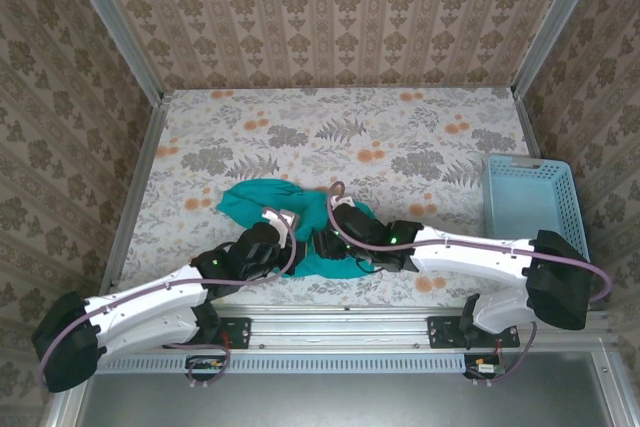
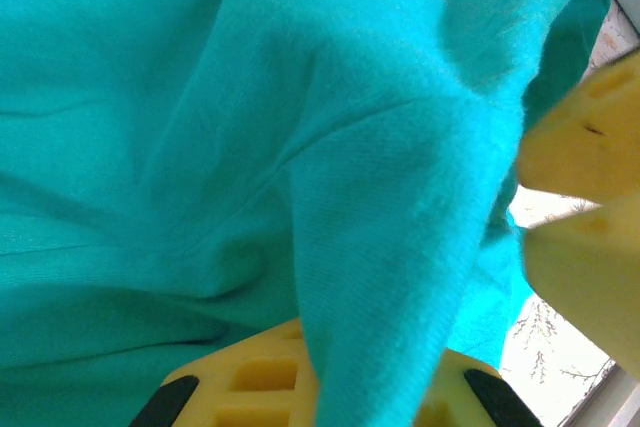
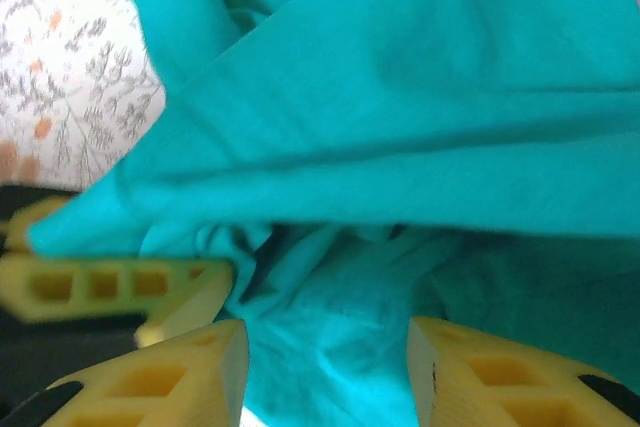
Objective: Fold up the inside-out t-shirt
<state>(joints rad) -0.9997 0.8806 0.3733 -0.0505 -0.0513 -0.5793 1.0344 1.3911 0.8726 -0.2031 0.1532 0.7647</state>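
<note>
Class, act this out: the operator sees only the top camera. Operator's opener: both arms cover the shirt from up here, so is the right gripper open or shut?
Observer: Open. The right gripper has its fingers apart, with the shirt bunched between them.
Operator: And the left one?
Observer: The left gripper has its fingers close together, and a raised fold of cloth runs down between them.
</note>
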